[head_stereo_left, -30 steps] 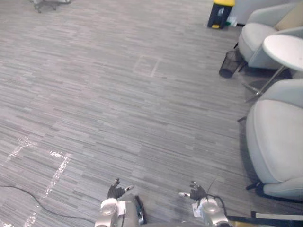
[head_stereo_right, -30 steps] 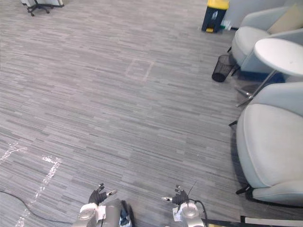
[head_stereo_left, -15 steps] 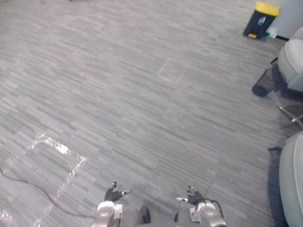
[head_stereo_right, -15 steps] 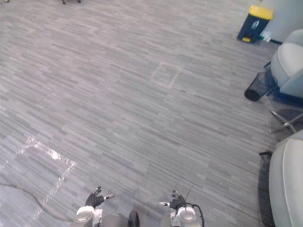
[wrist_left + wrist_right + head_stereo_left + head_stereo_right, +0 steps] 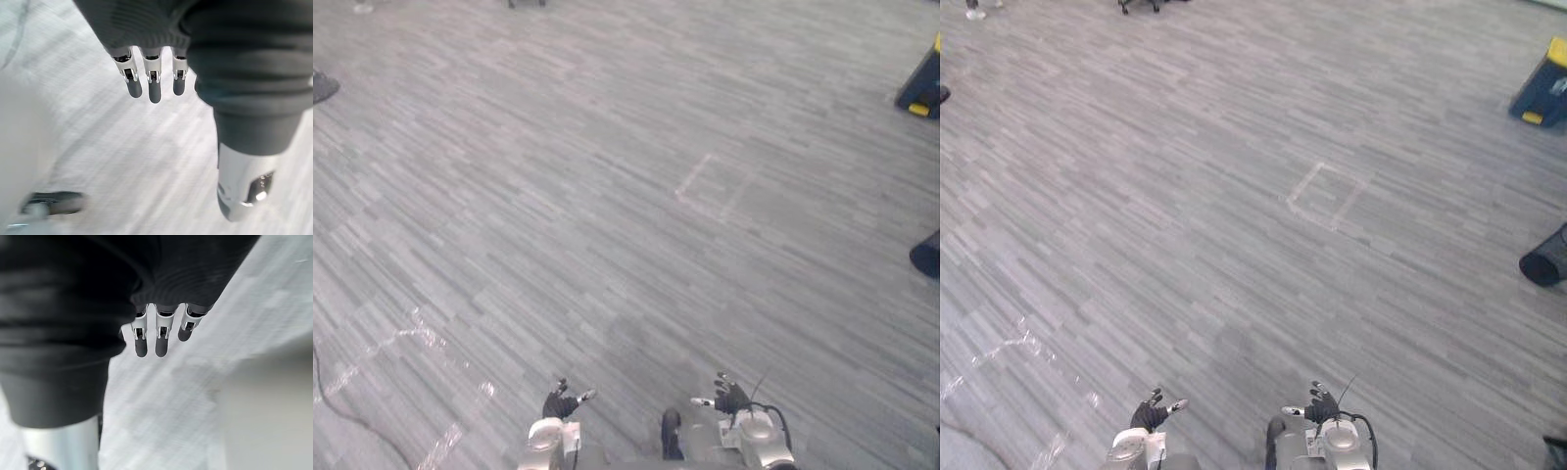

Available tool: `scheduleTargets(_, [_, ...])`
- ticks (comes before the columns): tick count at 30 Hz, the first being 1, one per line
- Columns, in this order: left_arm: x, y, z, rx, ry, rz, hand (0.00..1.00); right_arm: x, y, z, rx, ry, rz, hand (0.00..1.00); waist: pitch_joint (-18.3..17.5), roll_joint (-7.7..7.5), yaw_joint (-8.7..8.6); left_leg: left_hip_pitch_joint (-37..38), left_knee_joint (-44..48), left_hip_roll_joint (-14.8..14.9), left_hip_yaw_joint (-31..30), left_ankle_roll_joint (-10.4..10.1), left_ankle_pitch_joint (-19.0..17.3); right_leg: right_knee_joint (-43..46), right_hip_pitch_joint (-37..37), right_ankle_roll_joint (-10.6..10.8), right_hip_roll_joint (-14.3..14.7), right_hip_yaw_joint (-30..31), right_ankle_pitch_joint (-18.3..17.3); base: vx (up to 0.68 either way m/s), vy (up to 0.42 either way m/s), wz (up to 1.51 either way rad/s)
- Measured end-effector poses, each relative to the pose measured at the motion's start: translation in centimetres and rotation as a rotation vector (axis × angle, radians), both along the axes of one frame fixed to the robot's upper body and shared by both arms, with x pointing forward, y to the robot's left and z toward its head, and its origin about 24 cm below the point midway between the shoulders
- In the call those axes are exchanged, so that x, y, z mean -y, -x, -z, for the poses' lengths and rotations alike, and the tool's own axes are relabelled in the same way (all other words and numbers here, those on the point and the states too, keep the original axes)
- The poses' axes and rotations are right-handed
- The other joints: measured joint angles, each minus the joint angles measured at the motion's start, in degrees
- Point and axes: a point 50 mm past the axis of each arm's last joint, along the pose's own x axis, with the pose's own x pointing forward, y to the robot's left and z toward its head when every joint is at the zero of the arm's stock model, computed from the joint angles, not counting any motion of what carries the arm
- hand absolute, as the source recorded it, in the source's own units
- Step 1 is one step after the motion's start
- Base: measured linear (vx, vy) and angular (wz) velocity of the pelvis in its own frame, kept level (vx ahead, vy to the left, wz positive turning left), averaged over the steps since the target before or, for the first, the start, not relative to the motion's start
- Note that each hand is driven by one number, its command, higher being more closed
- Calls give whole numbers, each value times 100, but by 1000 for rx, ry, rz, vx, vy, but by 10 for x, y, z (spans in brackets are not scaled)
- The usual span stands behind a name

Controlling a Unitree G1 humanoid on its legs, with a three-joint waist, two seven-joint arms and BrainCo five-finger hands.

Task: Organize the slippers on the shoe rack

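My left hand (image 5: 560, 402) hangs low at the bottom of the head views, over the grey striped carpet (image 5: 607, 245). Its fingers (image 5: 154, 88) are straight and hold nothing. My right hand (image 5: 729, 395) hangs beside it, a short way to the right. Its fingers (image 5: 159, 338) are relaxed too, with only carpet beyond them. A small dark thing (image 5: 321, 86) lies on the carpet at the far left edge; I cannot tell what it is.
A blue and yellow bin (image 5: 1540, 90) stands at the far right. A black mesh basket (image 5: 1544, 262) lies nearer at the right edge. A taped square (image 5: 715, 186) marks the carpet, with shiny tape strips (image 5: 401, 343) at lower left. Chair wheels (image 5: 1141, 5) show at the top.
The camera has swung to the left: the grey armchairs and the round table have slid out on the right, and the bin has moved to the right edge. Both hands hang as before.
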Motion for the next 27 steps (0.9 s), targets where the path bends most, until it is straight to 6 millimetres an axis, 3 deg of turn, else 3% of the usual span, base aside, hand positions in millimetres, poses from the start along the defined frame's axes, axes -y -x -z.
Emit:
scheduleTargets(1, [-3, -4, -3, 23, -8, -3, 0, -1, 2, 2, -12, -4, 2, 0, -16, -54, 70, -331, -241, 12, 132, 85, -254, -105, 232, 5, -73, 116, -53, 692, 134, -83])
scheduleTargets(2, [-7, -6, -4, 30, -20, 1, 0, -2, 1, 2, -13, -6, -1, 0, -21, -94, 205, -826, -1206, -133, 184, 141, -503, -173, 486, 136, -284, 360, -152, 587, 174, -79])
scheduleTargets(3, [-8, -7, -5, 31, -23, 2, 0, -2, 0, 2, -12, -7, -1, 0, -21, -111, 210, -891, -1463, -192, 172, 141, -504, -183, 513, 172, -350, 400, -177, 593, 249, -86])
scheduleTargets(4, [-10, -9, -6, 36, -31, 8, 0, -3, -2, 1, -6, -10, 4, 0, 17, -181, 205, -1054, -2568, -476, -56, 93, -384, -209, 652, 344, -589, 562, -318, 607, 312, -72])
scheduleTargets(5, [-10, -9, -6, 35, -32, 11, 0, 1, -2, 1, -12, -3, 8, 0, 14, -169, 207, -1080, -3886, -698, -517, -91, 239, -304, 796, 497, -755, 744, -449, 614, 330, -93])
scheduleTargets(6, [-10, -8, -5, 31, -38, 16, 0, 4, 3, 4, -36, 6, 12, 0, 21, -187, 225, -966, -4159, -810, -524, -62, 847, -410, 921, 557, -872, 972, -499, 586, 308, -65])
scheduleTargets(7, [-14, -10, -5, 27, -52, 26, 0, 0, 2, 5, -48, -1, 0, 0, -13, -302, 155, -887, -4146, -949, -415, -43, 605, -458, 956, 468, -990, 1137, -358, 557, 273, -42])
scheduleTargets(8, [-14, -12, -6, 28, -53, 30, 0, -2, 9, 8, -66, -6, -1, 0, -40, -305, 131, -922, -3860, -951, -421, 140, 325, -144, 800, 462, -900, 1252, -63, 543, 262, -20])
scheduleTargets(10, [-18, -11, -5, 14, -69, 54, 0, -2, 14, 11, -87, -6, 0, 0, -91, -409, 152, -795, -3556, -958, -198, 315, 92, 549, 624, 541, -984, 1468, 82, 616, 290, -35])
scheduleTargets(11, [-18, -5, -2, -10, -76, 74, 0, -3, 19, 13, -99, -11, 6, 0, -142, -527, 150, -244, -3740, -1084, -20, 559, -80, 1911, 167, 915, -1045, 1656, 547, 560, 248, -46])
scheduleTargets(12, [-18, -4, -2, -13, -77, 75, 0, -3, 19, 13, -98, -11, 6, 0, -135, -529, 149, -167, -3787, -1099, -8, 551, -103, 2099, 106, 967, -1045, 1676, 629, 543, 236, -71])
scheduleTargets(13, [-18, -1, 0, -26, -80, 85, 0, -2, 16, 11, -86, -10, 4, 0, -62, -544, 148, 418, -4139, -1143, 132, 590, -247, 3297, -281, 1333, -1049, 1716, 883, 396, 175, -60])
scheduleTargets(14, [-18, 5, 3, -55, -81, 93, 0, -2, 13, 10, -74, -7, 0, 0, -30, -509, 110, 1034, -4555, -1218, 294, 597, -339, 4659, -876, 1089, -1147, 1294, 650, 567, 220, -62])
scheduleTargets(15, [-18, 6, 4, -62, -82, 99, 0, -1, 12, 9, -70, -6, -1, 0, -38, -503, 81, 1234, -4714, -1231, 338, 605, -346, 4966, -1095, 952, -1187, 1045, 529, 546, 166, -56])
scheduleTargets(16, [-17, 6, 4, -67, -83, 110, 0, 0, 7, 7, -54, 0, -11, 0, -15, -489, 78, 1737, -5116, -1213, 456, 604, -345, 5151, -1439, 557, -1170, 508, 221, 451, 100, -40])
scheduleTargets(18, [-18, 5, 4, -67, -88, 120, 0, 0, 2, 5, -41, -2, -17, 0, 8, -454, 74, 2177, -5502, -1136, 620, 604, -346, 4766, -1940, 360, -1033, -118, -184, 429, 45, -45])
scheduleTargets(19, [-18, 5, 4, -70, -89, 120, 0, 0, -2, 4, -28, 0, -20, 0, 22, -437, 28, 2350, -5626, -1069, 703, 604, -346, 4157, -2216, 303, -924, -467, -295, 414, 5, -29])
scheduleTargets(21, [-18, 4, 4, -67, -88, 124, 0, 0, -7, 2, -17, 1, -22, 0, 27, -433, -109, 2546, -5765, -988, 738, 604, -346, 2560, -2415, 256, -741, -887, -94, 443, -46, 1])
scheduleTargets(23, [-18, 2, 3, -64, -94, 151, 0, 0, -5, 3, -23, 1, -21, 0, 16, -520, -185, 2860, -6015, -1131, 714, 555, -369, 577, -2347, 282, -583, -984, 729, 469, -114, 13])
scheduleTargets(24, [-16, 3, 4, -71, -96, 168, 0, 3, -4, 3, -26, 2, -16, 0, 23, -501, -213, 3043, -6024, -1193, 645, 387, -462, 415, -2316, -72, -555, -877, 1450, 521, -145, -13])
scheduleTargets(25, [-8, 2, 6, -75, -74, 175, 0, 8, -9, 0, -12, 20, -21, 0, 0, -281, -197, 3160, -5964, -1010, 574, 291, -513, 821, -2412, -188, -400, -824, 1388, 537, -143, -32])
scheduleTargets(27, [0, -1, 6, -72, -60, 190, 0, 13, -12, -2, -2, 28, -20, 0, -16, -55, -195, 2883, -5120, -819, 483, 52, -375, 1134, -2434, -273, -252, -796, 935, 575, -163, -33])
